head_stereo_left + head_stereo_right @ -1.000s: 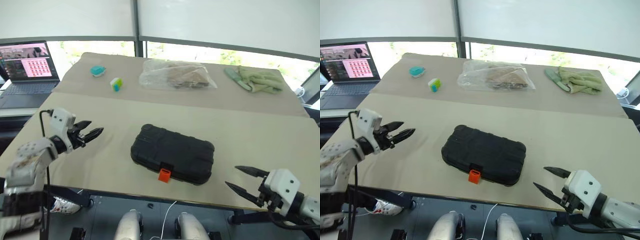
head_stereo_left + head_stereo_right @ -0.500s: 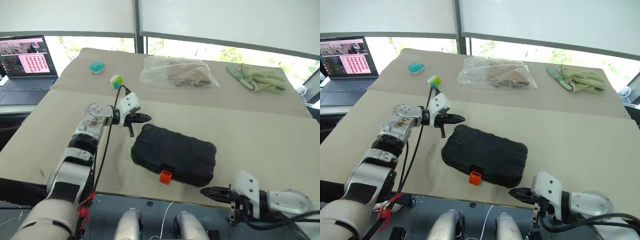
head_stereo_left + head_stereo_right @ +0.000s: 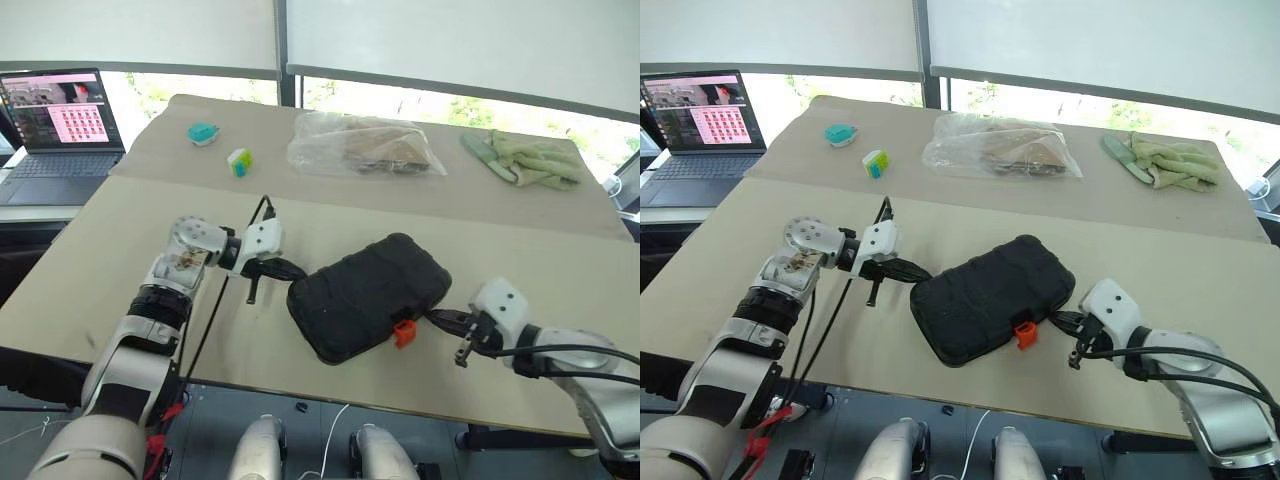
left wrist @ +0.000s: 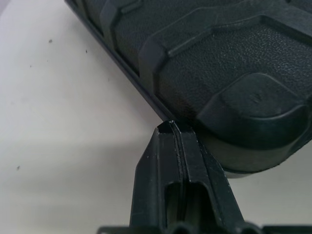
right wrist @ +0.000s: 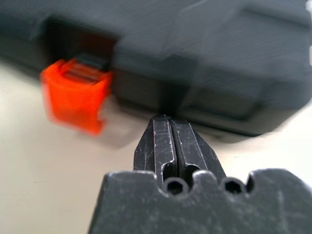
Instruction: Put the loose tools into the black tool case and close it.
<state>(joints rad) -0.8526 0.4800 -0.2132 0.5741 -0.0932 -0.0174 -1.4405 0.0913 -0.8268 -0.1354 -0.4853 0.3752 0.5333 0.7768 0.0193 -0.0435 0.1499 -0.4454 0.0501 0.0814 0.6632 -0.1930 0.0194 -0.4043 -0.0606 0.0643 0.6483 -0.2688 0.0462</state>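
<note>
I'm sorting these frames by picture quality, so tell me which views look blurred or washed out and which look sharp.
Right wrist view: the black tool case and its orange latch are smeared, while the right gripper is crisp. Left wrist view: sharp, the case's pebbled grain is clear beside the left gripper. Both eye views: bright windows are washed out behind an evenly lit table.

Head stereo pair high above table (image 3: 120, 230); wrist cameras close against black tool case (image 3: 368, 295).

A laptop (image 3: 62, 125), teal object (image 3: 203, 133), green-white object (image 3: 239, 162), clear bag (image 3: 362, 147) and green cloth (image 3: 525, 160) line the table's (image 3: 120, 250) far side.
</note>
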